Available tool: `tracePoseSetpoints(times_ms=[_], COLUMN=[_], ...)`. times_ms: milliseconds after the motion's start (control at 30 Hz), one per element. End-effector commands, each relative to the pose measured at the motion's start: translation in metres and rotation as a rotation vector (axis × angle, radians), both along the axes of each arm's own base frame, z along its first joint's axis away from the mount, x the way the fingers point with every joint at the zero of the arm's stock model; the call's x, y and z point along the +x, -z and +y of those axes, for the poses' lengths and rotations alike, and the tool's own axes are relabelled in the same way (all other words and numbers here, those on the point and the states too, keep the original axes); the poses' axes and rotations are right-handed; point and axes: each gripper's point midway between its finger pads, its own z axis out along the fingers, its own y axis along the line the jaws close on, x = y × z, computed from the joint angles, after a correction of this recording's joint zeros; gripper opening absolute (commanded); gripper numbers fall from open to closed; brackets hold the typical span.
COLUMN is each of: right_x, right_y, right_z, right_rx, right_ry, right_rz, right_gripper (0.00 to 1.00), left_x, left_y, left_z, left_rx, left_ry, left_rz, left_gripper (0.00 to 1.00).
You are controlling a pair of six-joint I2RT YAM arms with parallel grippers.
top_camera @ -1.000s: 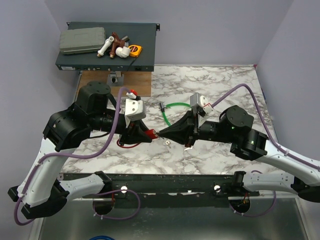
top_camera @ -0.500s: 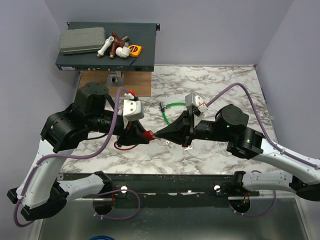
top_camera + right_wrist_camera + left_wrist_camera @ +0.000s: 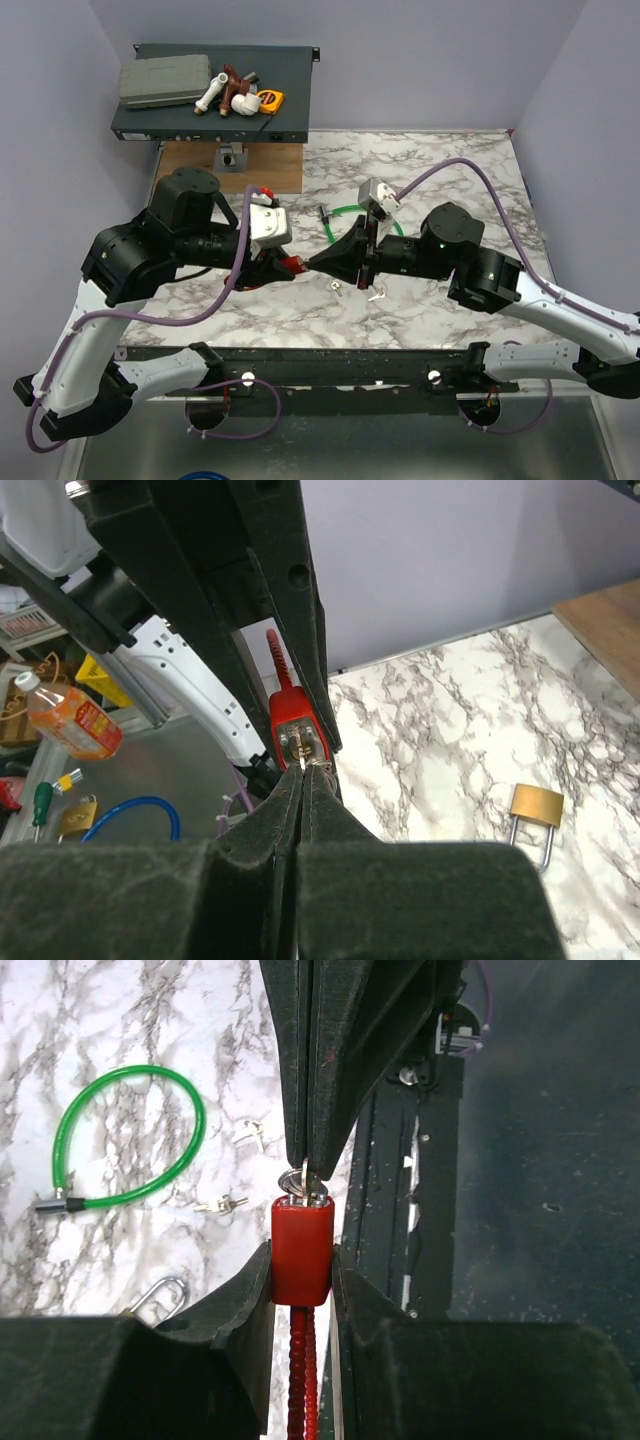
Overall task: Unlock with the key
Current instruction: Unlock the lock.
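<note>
Lilac walls close in a white-and-grey marble table [image 3: 450, 160], above which the two arms meet nose to nose near the middle. The left gripper [image 3: 283, 266] is clenched on the sides of a red lock [image 3: 301, 1250], whose ribbed red cable trails back between its fingers. The right gripper [image 3: 312, 264] is pinched flat on the key [image 3: 302, 1182], a sliver of silver metal sitting at the keyhole face of the red lock.

Since a second ago the meeting point has slid slightly toward 9 o'clock in the top view. The right wrist has pushed in that way, and the left wrist has rolled a little.

On the table, a green cable [image 3: 345, 210] loops at 1 o'clock from the grippers. Loose keys [image 3: 336, 287] lie at 4 o'clock. A brass padlock [image 3: 535, 807] rests on the marble, well apart from both.
</note>
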Motion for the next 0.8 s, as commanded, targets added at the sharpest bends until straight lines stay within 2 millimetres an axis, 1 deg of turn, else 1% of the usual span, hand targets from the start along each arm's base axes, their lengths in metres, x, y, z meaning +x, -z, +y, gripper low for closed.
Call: tracePoseSetpoints(times_ms=[0, 133, 233, 333, 600, 767], right_x=[0.009, 0.015, 0.018, 0.015, -0.001, 0.000], right_y=[0.017, -0.002, -0.013, -0.015, -0.001, 0.004], right_z=[0.000, -0.013, -0.022, -0.023, -0.008, -0.004], right_rx=[-0.093, -0.085, -0.073, -0.071, -0.106, -0.119], right_ry=[0.047, 0.103, 0.131, 0.113, -0.010, -0.019], right_rz=[0.027, -0.023, -0.059, -0.083, -0.078, -0.074], right_gripper=[0.04, 0.15, 0.20, 0.21, 0.19, 0.14], left_x=[0.013, 0.013, 0.014, 0.013, 0.012, 0.010], left_y=[-0.005, 0.001, 0.005, 0.006, 0.003, 0.001], left_z=[-0.004, -0.004, -0.005, -0.006, -0.008, -0.009], left_rx=[-0.008, 0.004, 0.004, 0.001, -0.011, -0.020], left_ry=[0.012, 0.020, 0.017, 0.024, 0.024, 0.030], left_rz=[-0.131, -0.122, -0.119, -0.105, -0.094, -0.088], left_gripper=[0.00, 0.00, 0.00, 0.00, 0.00, 0.00])
